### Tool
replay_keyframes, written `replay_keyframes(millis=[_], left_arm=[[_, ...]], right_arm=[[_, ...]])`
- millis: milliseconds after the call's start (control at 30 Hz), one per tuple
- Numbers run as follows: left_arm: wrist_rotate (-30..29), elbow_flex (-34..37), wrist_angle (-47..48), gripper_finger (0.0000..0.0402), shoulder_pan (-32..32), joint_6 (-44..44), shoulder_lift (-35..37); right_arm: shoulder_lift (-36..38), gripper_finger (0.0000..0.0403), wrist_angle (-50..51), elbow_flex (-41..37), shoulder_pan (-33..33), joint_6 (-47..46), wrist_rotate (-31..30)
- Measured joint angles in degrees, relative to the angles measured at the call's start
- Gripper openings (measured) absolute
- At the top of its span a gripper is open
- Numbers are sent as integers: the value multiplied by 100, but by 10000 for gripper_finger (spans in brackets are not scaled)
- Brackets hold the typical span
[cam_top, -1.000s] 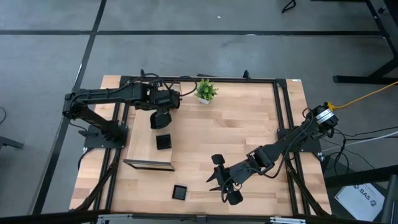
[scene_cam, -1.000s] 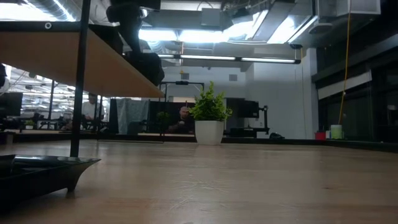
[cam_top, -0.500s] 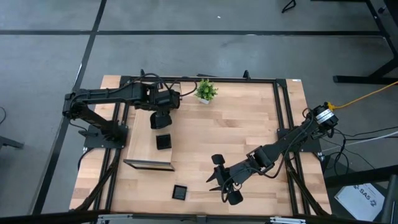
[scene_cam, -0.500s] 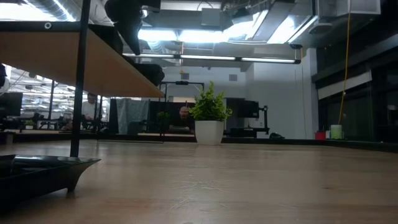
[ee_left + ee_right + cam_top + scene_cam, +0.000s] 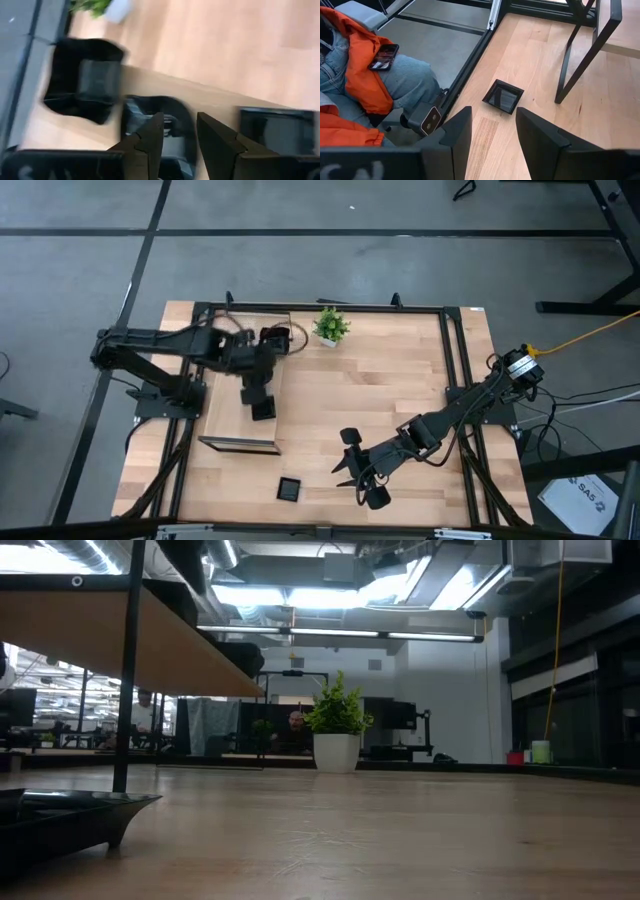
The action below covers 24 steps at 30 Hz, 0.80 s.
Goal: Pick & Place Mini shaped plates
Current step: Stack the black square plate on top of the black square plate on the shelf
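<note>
Three mini shaped plates, glossy black, lie flat on a raised wooden shelf (image 5: 225, 420): one toward the far side (image 5: 85, 80), one in the middle (image 5: 172, 117), one toward the near side (image 5: 280, 132) (image 5: 263, 409). My left gripper (image 5: 180, 131) (image 5: 257, 388) hovers open above the middle plate and touches nothing. A square plate (image 5: 503, 96) (image 5: 289, 489) lies flat on the table near the front edge. My right gripper (image 5: 492, 125) (image 5: 360, 475) waits open to the right of it. In the low view a plate (image 5: 60, 815) stands at the near left.
A small potted plant (image 5: 330, 326) stands at the table's far edge. The shelf's thin black legs (image 5: 580, 50) stand on the table. A seated person in an orange jacket (image 5: 355, 55) is beyond the table's near edge. Bare wood lies between the arms.
My left gripper has swung along the shelf toward the table's near edge and risen a little, nearing the top of the low view. It has uncovered the far plate and now stands over the middle one. The plates have stayed in place.
</note>
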<state>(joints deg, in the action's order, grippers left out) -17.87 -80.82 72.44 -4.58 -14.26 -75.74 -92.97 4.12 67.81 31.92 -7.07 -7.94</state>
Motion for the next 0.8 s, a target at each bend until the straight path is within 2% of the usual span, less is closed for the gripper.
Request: replay_keyframes(millis=[333,567,800], left_arm=[[-100,0,-115,112,-2184,-1369,81],[-636,0,-583,107,-3605,-2119,79],[-1445,0,-1372,108,-4519,-2302,79]], right_arm=[[0,152,1,0,-2,0,0],[0,152,2,0,-1,0,0],[0,152,65,0,-2,28,0]])
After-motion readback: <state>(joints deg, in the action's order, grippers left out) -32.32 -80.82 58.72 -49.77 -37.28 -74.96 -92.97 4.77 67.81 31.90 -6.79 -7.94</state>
